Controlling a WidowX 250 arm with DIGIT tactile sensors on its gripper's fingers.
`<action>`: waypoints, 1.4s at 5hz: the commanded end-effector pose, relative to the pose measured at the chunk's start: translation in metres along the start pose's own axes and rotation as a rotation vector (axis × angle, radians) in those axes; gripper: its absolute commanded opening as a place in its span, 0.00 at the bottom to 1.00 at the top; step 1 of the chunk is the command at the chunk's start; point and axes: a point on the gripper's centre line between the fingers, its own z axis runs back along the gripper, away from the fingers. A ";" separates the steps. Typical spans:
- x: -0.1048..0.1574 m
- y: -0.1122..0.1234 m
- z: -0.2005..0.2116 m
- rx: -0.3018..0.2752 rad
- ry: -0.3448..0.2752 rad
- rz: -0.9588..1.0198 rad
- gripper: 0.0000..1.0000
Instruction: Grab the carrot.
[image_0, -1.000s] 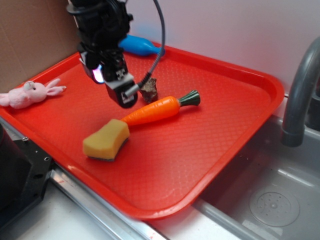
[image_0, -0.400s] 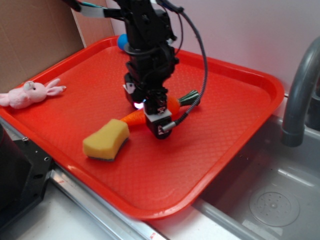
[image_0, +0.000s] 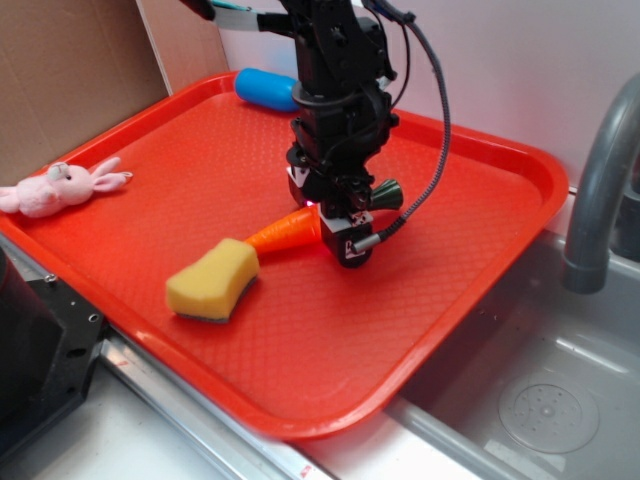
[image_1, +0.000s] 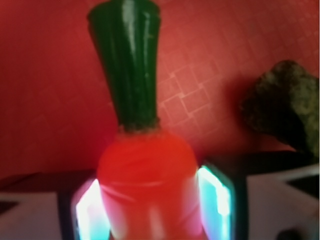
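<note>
The orange carrot (image_0: 284, 230) lies on the red tray (image_0: 520, 160), its tip toward the yellow sponge (image_0: 212, 280) and its dark green stem (image_0: 386, 191) pointing right. My gripper (image_0: 336, 236) is down over the thick end and hides the carrot's middle. In the wrist view the carrot (image_1: 145, 165) fills the gap between my two glowing pads (image_1: 216, 200), which press on both of its sides, and the stem (image_1: 129, 60) points away from me. The gripper (image_1: 149, 212) is shut on the carrot, which rests low at the tray.
A blue bottle (image_0: 265, 88) lies at the tray's back edge. A pink plush bunny (image_0: 60, 186) sits at the left rim. A dark rough lump (image_1: 285, 102) lies beside the carrot. A grey faucet (image_0: 600, 180) and sink (image_0: 560, 400) are to the right, and cardboard (image_0: 70, 70) stands behind left.
My gripper has swung from the tray's back left to over the carrot, come down around its thick end and closed on it. The carrot has kept its place.
</note>
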 end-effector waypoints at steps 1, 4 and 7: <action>-0.021 -0.001 0.068 0.002 -0.018 0.008 0.00; -0.087 0.054 0.172 0.069 -0.071 0.399 0.00; -0.105 0.097 0.190 0.092 -0.068 0.610 0.00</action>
